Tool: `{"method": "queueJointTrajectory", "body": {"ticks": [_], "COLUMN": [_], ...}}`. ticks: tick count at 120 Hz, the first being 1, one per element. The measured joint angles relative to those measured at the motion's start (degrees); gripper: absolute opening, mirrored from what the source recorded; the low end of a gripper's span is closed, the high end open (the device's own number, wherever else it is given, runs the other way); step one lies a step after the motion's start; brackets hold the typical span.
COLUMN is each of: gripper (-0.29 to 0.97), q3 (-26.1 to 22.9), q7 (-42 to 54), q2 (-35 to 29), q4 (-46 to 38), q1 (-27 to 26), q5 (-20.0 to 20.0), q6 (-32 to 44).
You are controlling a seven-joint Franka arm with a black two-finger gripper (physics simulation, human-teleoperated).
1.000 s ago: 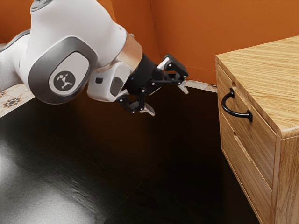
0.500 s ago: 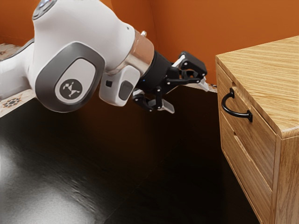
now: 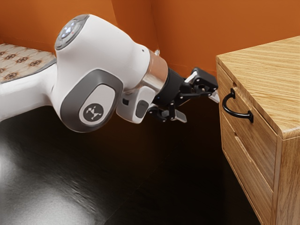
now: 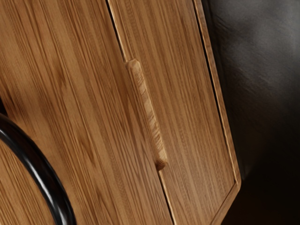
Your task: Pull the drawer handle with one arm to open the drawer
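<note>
Drawer handle (image 3: 236, 107): black loop on the top drawer front of the wooden cabinet (image 3: 262, 65), at the exterior view's right; drawer looks closed. Your gripper (image 3: 197, 107) hangs just beside the handle, toward the exterior view's left (no contact). Fingers (image 3: 178, 117) spread wide, nothing between them. A wooden pull (image 4: 147, 112) runs along the lower drawer. Dark tabletop (image 3: 93, 187) underneath.

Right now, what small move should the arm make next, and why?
Probably ease the gripper a little further toward the exterior view's right, so its open fingers straddle the black handle. The fingers stand apart, just short of the handle and touching nothing. The drawer front looks flush with the cabinet, so nothing can be pulled yet.
</note>
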Motion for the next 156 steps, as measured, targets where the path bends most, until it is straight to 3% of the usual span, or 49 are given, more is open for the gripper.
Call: {"method": "queueJointTrajectory", "body": {"ticks": [107,132,156], "gripper": [0.69,0.65,0.7], "q3": [0.2,0.8,2.0], "q7": [0.8,1.0,1.2], "q2": [6.4,2.1,-3.8], "q4": [1.1,-2.8,-8.0], "q1": [0.8,0.5,0.5], "q5": [-0.8,-0.4,0.6], "q6": [4.6,4.6,4.3]}}
